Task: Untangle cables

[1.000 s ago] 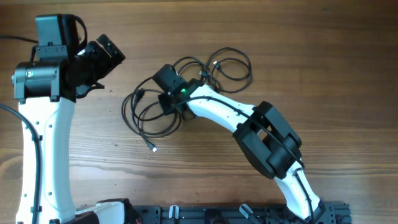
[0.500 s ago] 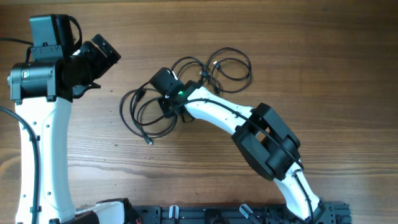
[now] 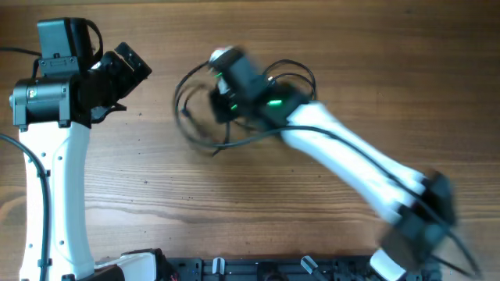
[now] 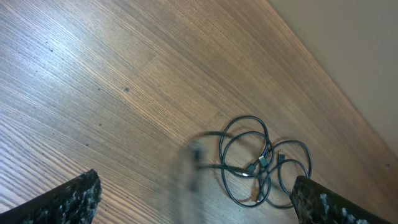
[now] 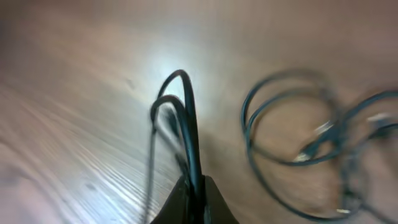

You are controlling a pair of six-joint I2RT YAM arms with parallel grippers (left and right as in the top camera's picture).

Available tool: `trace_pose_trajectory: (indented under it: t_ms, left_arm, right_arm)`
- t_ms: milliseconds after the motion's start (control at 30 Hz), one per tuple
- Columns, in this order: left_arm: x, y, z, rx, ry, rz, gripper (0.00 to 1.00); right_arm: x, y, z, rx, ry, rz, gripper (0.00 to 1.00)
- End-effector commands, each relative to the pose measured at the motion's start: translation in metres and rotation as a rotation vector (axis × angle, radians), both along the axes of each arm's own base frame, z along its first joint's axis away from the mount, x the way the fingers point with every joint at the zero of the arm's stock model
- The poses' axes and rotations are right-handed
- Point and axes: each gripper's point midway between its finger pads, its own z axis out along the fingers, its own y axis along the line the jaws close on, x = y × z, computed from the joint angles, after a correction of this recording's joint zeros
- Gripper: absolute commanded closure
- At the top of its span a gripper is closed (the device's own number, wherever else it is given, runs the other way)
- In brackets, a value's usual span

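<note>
Our right gripper (image 5: 194,190) pinches one loop of the cables (image 5: 185,112), likely light and floppy, while our left gripper (image 4: 199,199) gapes wide.

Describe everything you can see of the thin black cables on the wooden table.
The thin black cables are slim, glossy, flexible cords with small plug ends, gathered in overlapping loops on the wooden table. The loose loops lie flat on the wood. A doubled strand is pinched in the shut right gripper and arches out from it, blurred in the overhead view. Whether the two groups are knotted together cannot be told.
</note>
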Motion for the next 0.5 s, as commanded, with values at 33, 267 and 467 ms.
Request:
trace_pose_trajectory:
  t_ms: [33, 267, 467]
  left_arm:
    - [0.002, 0.005, 0.003, 0.018, -0.009, 0.012, 0.0]
    - [-0.002, 0.003, 0.001, 0.012, 0.008, 0.006, 0.0]
    - [-0.003, -0.005, 0.0, -0.026, 0.013, -0.02, 0.0]
  right_arm:
    - [0.016, -0.091, 0.113, 0.182, -0.159, -0.181, 0.96]
    - [0.057, -0.294, 0.174, 0.263, -0.323, -0.687, 0.96]
    - [0.1, -0.411, 0.147, 0.267, -0.336, -0.897, 0.96]
